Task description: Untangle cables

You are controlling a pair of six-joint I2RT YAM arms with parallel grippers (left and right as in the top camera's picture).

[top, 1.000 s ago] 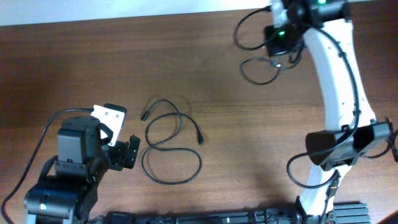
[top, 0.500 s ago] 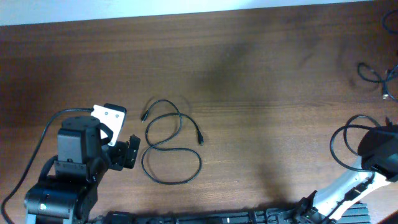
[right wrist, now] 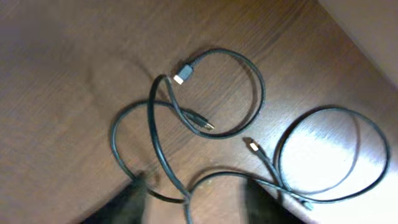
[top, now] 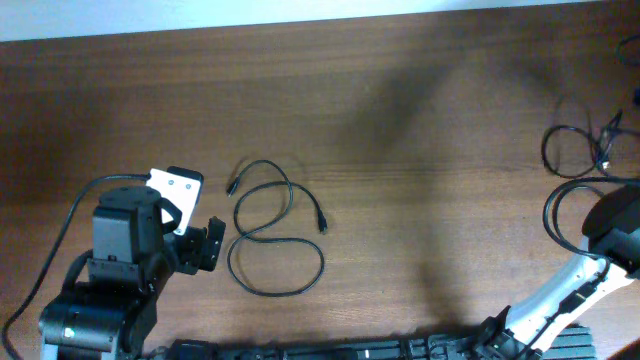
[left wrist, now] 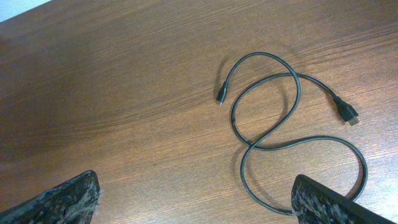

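One thin black cable (top: 275, 232) lies in loose loops at centre-left of the table, and shows again in the left wrist view as a cable (left wrist: 273, 148) with a plug at each end. My left gripper (top: 208, 245) sits just left of it, open, and its right fingertip (left wrist: 329, 202) is beside the lowest loop. Two more cables (top: 546, 155) lie crossed over each other at the far right edge. In the right wrist view one cable (right wrist: 261, 93) has a silver plug (right wrist: 180, 78) and the other a gold-tipped plug (right wrist: 252, 146). My right gripper (right wrist: 196, 202) hovers over them with jaws apart, a strand running between.
The right arm's elbow (top: 612, 225) stands at the right edge with its own thick black wire looped beside it. The left arm's body (top: 115, 270) fills the front left corner. A pale wall edge (right wrist: 367, 25) shows beyond the table in the right wrist view.
The right arm swung from the table's back to the far right edge, and one of the two crossed cables moved with it. Its jaws went from shut to apart. The left arm stayed still.
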